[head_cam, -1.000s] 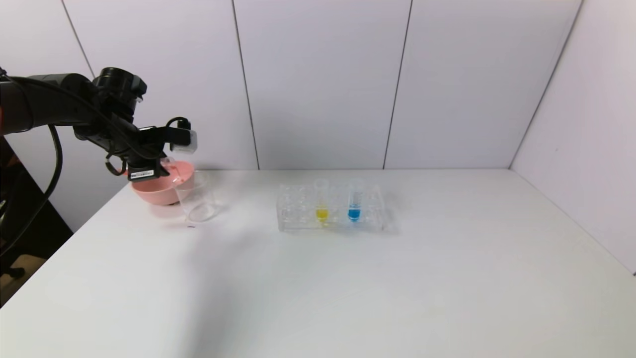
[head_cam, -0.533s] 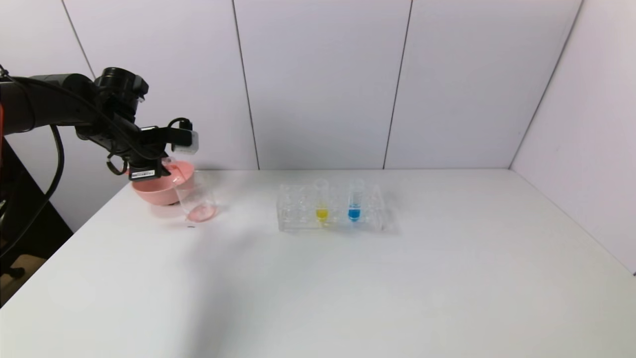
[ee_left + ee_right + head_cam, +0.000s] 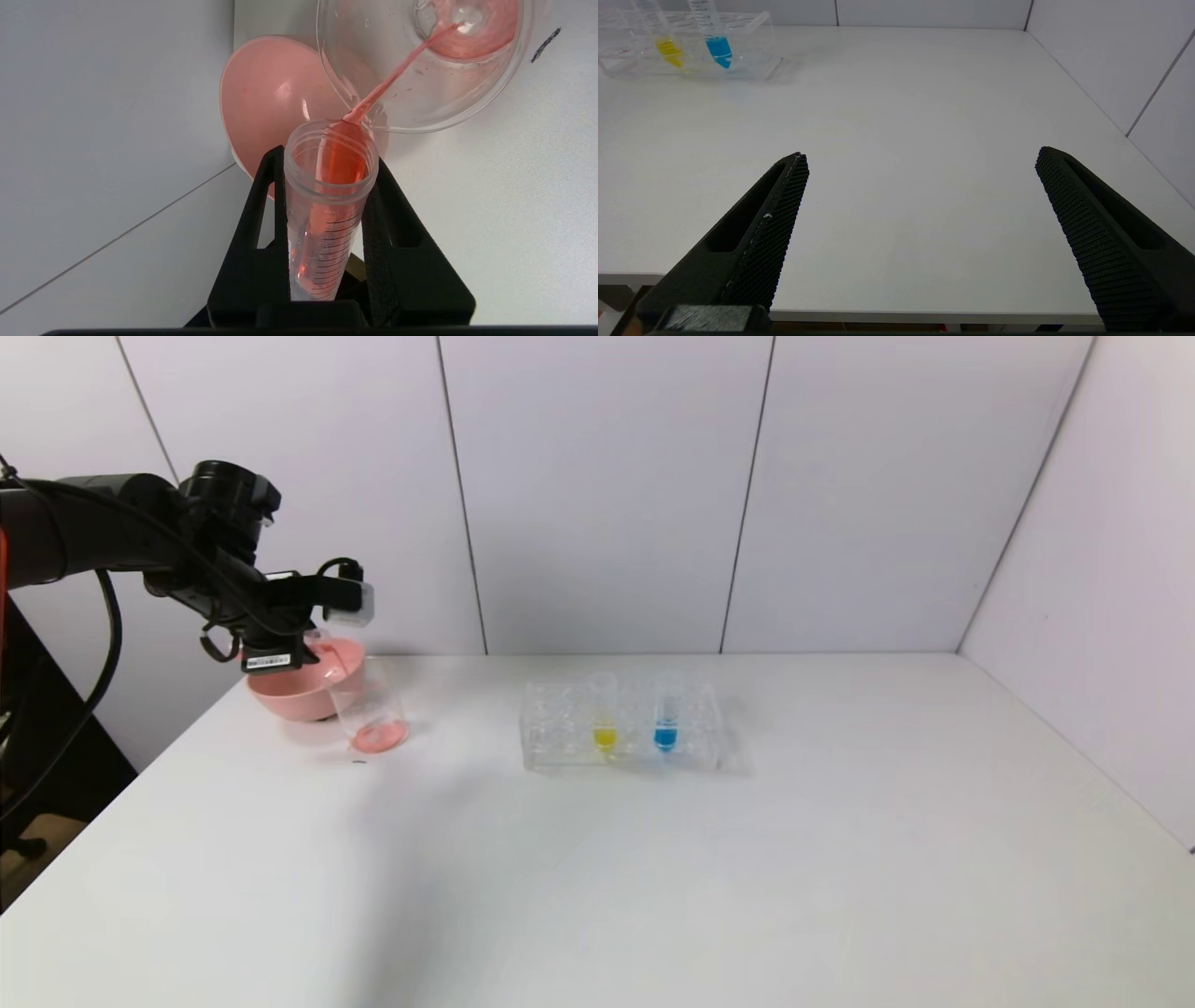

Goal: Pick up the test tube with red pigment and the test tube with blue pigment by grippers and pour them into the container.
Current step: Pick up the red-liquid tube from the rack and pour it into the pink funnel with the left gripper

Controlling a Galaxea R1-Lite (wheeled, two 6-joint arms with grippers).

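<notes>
Pouring | left pincer (image 3: 327, 186) clamped on red tube (image 3: 327, 205), printed graduations unreadable | right pincer (image 3: 920, 161) apart

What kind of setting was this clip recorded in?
Probably a mock chemistry bench for robot trials: a bare white table boxed in by plain panel walls, a clear tube rack holding yellow and blue tubes, and a glass beaker receiving red liquid from the tube in the left gripper.

Bright, even light; soft shadows
</notes>
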